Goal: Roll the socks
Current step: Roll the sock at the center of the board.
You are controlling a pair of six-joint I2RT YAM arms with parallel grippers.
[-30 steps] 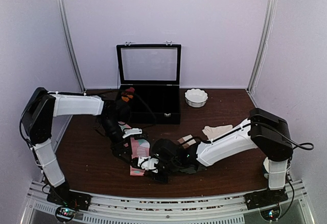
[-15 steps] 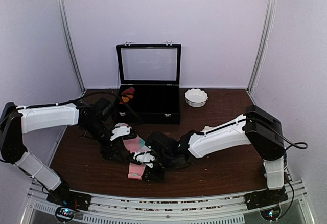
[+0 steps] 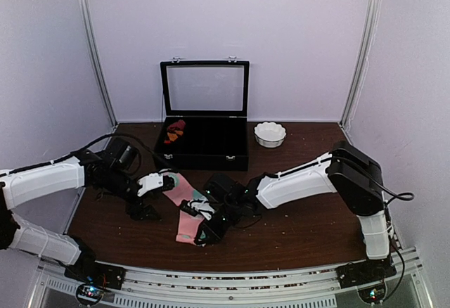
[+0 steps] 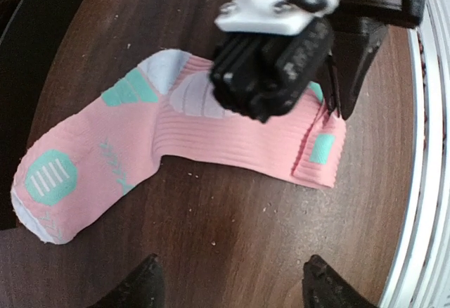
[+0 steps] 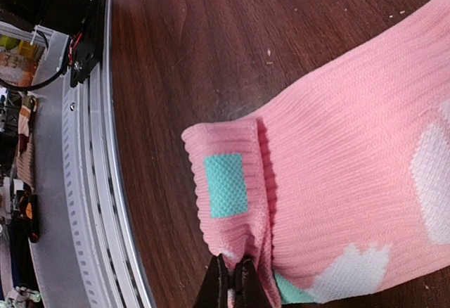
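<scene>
Got the pink sock (image 3: pixel 184 202) flat on the table (image 3: pixel 295 223), on the near side of the black case (image 3: pixel 205 150); runs long-ways from the near rail out toward that case, cuff at the near end, foot kinking off toward the left arm at the far end; shows one short fold turned over at the cuff, mint patch facing up; so probably barely one turn into the roll.

Pinched right at that fold by the right gripper (image 5: pixel 235 273); jaws clamped tight together on the edge of the cuff fabric, nothing else between them; comes in from the right, leaning over the cuff end.

Over on the foot side, hanging above bare wood: the left gripper (image 4: pixel 232 287); jaws spread wide, gripping nothing, fingertips clear of the sock in its own wrist view; looks straight down on the whole length.

For the next bit, guessing here: needs to carry the fold away from the rail, along the long axis toward the toe; right side obviously nearer, sitting on the fabric; left side handy for pinning the foot down; could easily slip off such a thin pinch, mind.
</scene>
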